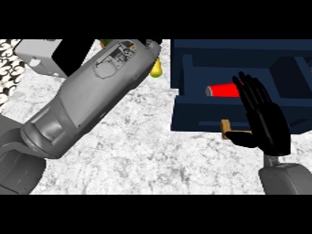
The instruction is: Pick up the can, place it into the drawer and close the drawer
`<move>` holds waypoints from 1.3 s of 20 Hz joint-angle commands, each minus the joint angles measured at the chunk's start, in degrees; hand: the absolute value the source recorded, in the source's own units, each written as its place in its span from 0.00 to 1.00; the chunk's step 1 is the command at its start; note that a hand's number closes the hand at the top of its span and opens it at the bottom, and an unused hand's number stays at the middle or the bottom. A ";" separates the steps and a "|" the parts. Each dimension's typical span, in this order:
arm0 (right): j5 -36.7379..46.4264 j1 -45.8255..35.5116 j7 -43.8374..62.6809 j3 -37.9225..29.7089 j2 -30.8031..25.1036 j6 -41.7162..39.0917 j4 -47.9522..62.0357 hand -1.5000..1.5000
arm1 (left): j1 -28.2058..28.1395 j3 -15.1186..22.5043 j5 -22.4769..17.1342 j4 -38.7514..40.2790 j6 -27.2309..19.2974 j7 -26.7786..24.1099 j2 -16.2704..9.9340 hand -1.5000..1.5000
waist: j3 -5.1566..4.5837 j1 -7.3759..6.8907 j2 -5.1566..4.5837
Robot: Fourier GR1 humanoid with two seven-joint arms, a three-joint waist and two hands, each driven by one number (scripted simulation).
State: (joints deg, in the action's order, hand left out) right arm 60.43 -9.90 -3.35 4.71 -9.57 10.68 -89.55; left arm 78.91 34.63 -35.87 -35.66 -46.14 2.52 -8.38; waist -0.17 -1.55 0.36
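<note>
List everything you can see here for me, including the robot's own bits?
can: one, red, lying on its side inside the open drawer
drawer: one, dark blue, pulled open at the right of the counter
handle: one, tan, on the drawer's front
counter: one, pale marbled grey
box: one, light grey, upper left
yellow-green thing: one, mostly hidden behind the left forearm
left forearm: one, grey, its hand not in view
right hand: one, black, fingers straight, over the drawer's front

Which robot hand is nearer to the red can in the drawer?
Right. The right robot hand is open, its fingertips beside the red can in the drawer. The left robot hand isn't visible; its forearm crosses the counter well left.
</note>
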 commanded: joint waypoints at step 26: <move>9.70 -37.54 -2.40 -14.21 0.67 29.82 58.62 0.00 | -18.55 1.42 5.73 -32.89 0.75 14.41 -19.04 0.00 | 0.29 -3.07 -1.06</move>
State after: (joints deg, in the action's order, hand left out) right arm 69.18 -42.52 -6.76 -8.41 -10.25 37.62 -39.13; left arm 62.75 36.01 -30.96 -64.34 -44.74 15.82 -26.03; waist -0.57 -4.05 0.08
